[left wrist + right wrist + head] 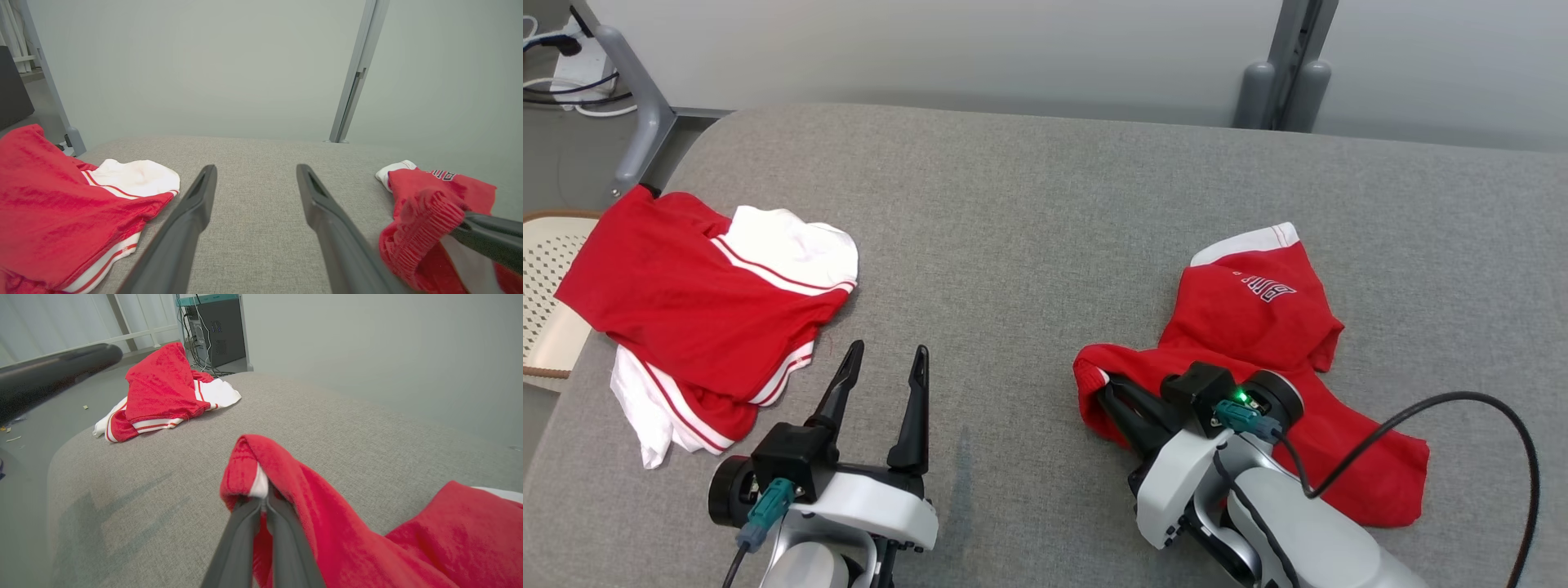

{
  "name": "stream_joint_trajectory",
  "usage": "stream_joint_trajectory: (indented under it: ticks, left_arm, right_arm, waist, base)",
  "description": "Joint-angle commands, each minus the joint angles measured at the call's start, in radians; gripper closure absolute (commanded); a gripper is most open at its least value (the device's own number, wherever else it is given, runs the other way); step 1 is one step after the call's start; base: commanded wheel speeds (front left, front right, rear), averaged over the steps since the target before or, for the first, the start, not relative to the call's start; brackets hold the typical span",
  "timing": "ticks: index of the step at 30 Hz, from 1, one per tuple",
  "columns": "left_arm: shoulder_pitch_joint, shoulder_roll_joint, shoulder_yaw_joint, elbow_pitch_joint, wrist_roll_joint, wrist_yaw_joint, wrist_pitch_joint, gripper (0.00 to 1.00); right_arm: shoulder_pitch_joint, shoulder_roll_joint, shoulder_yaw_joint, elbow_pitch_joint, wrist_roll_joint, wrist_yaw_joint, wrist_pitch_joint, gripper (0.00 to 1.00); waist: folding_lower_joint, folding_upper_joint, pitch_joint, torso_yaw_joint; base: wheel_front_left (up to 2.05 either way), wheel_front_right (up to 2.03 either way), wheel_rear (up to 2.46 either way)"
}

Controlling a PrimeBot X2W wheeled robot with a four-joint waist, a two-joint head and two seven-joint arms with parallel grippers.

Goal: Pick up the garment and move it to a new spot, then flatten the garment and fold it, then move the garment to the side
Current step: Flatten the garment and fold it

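right gripper [1112, 402] pinched on the ribbed hem [421, 220] of the limp, light-looking red garment [1258, 327] (a sound edge to hold); left gripper [882, 367] spread.

A grey fabric table [1045, 180] with rounded corners stands before a pale panel wall [931, 41]. Twin grey posts [1286, 82] rise behind it. A bent post [637, 114] stands left, by cables [580, 98] on the grey floor [572, 163]. A cream perforated seat [543, 269] (wood-rimmed) sits left. A dark cabinet [216, 330] stands further off.
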Motion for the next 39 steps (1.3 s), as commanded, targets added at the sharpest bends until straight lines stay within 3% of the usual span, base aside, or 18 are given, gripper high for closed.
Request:
stream_joint_trajectory:
  ticks: [1,2,3,10,15,20,26,34,39]
  left_arm:
    - [-0.018,0.004,-0.002,-0.004,-0.007,0.004,0.000,0.00]
    - [-0.020,0.004,-0.004,-0.004,-0.007,0.005,0.000,0.00]
    - [-0.022,0.003,-0.005,-0.005,-0.009,0.006,0.000,0.00]
    - [-0.015,0.004,0.003,-0.008,-0.011,0.013,0.000,0.00]
    - [-0.008,0.004,0.014,-0.011,-0.002,0.013,0.000,0.00]
    - [0.004,0.004,0.029,-0.015,0.007,0.012,0.000,0.00]
    - [0.016,0.004,0.039,-0.016,0.017,0.008,0.000,0.00]
    - [0.021,0.004,0.046,-0.020,0.021,0.003,0.000,0.00]
    - [0.018,0.004,0.044,-0.020,0.019,-0.001,0.000,0.00]
  right_arm:
    - [-0.015,-0.004,0.022,0.024,0.019,0.000,-0.006,0.51]
    - [-0.023,-0.004,0.042,0.037,0.030,0.000,-0.006,0.04]
    - [-0.030,-0.004,0.061,0.045,0.043,0.000,-0.007,0.00]
    - [-0.032,-0.005,0.156,0.048,0.116,0.000,-0.014,0.00]
    - [0.010,-0.005,0.137,0.016,0.110,0.000,-0.020,0.00]
    - [0.101,-0.008,0.026,-0.062,0.017,0.000,-0.020,0.00]
    - [0.223,-0.060,-0.104,-0.192,-0.067,0.000,-0.020,0.00]
    - [0.391,-0.168,-0.366,-0.363,-0.225,0.000,-0.017,0.00]
    - [0.467,-0.227,-0.413,-0.410,-0.269,0.000,0.024,0.00]
  waist:
    - [0.0000,0.0000,0.007,0.004]
    - [0.0000,0.0000,0.010,0.005]
    - [0.0000,0.0000,0.013,0.005]
    - [0.0000,0.0000,0.018,-0.008]
    - [0.0000,0.0000,0.012,-0.037]
    - [0.0000,0.0000,0.005,-0.073]
    - [0.0000,0.0000,-0.001,-0.105]
    - [0.0000,0.0000,-0.007,-0.145]
    - [0.0000,0.0000,-0.007,-0.151]
  base:
    - [0.00,0.00,0.00]
    - [0.00,0.00,0.00]
    - [0.00,0.00,0.00]
    - [0.00,0.00,0.00]
    - [0.00,0.00,0.00]
    - [0.00,0.00,0.00]
    - [0.00,0.00,0.00]
    - [0.00,0.00,0.00]
    - [0.00,0.00,0.00]
